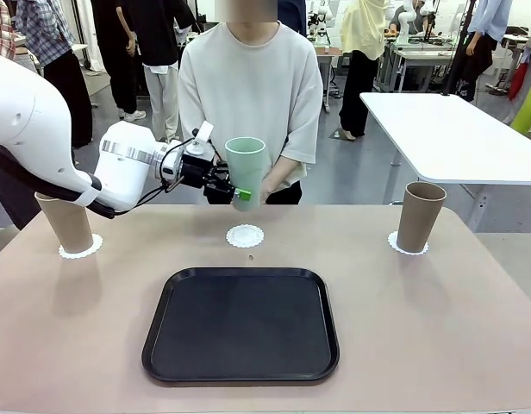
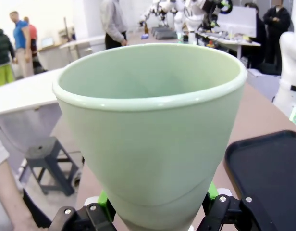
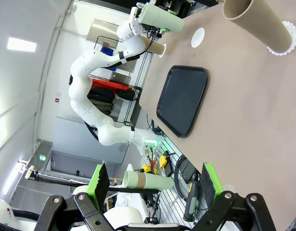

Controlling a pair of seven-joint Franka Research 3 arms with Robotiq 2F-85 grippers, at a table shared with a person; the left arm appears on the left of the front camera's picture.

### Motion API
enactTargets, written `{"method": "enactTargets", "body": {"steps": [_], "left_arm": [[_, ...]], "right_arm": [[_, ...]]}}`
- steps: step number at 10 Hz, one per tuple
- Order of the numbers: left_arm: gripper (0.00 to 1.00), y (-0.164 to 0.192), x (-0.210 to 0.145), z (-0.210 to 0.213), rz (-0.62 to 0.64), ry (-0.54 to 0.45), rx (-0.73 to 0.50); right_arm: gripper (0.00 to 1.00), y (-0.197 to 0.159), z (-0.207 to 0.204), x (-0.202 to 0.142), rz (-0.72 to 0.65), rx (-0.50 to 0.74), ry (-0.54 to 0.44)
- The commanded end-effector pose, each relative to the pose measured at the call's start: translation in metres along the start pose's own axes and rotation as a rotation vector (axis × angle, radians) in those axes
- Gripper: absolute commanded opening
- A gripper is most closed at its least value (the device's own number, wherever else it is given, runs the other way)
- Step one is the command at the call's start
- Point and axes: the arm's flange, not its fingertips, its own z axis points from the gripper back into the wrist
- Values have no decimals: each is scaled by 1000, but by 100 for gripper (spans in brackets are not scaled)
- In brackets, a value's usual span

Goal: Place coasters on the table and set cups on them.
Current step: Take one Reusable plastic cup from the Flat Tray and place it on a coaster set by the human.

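Beige-pink desk (image 1: 438,328) with a black tray (image 1: 241,323) mid-surface. Two tan cups (image 1: 419,216) (image 1: 67,222) standing on coasters (image 1: 407,246) (image 1: 80,250); a third coaster (image 1: 245,235) bare. Left gripper (image 1: 240,195) clenched on mint green cup (image 1: 245,171), held above that bare coaster, person's hand (image 1: 270,183) alongside. Right gripper (image 3: 153,185) released, grasping nothing.

White table (image 1: 455,129) and grey floor (image 1: 352,172) behind, people standing

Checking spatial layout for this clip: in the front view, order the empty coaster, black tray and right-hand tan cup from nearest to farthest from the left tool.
1. Empty coaster: just below the left tool, table middle.
2. Black tray: nearer the camera, centre.
3. Right tan cup: far right, on its own coaster.
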Motion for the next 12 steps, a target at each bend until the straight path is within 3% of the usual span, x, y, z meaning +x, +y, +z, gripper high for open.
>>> {"method": "enactTargets", "body": {"steps": [1, 4, 12], "left_arm": [[82, 3, -15, 1, -29, -11, -25], [82, 12, -39, -18, -19, -30, -32], [82, 19, -63, -25, 38, 16, -57]], "right_arm": [[100, 0, 0, 0, 3, 0, -3], [100, 0, 0, 0, 3, 0, -3], [100, 0, 0, 0, 3, 0, -3]]}}
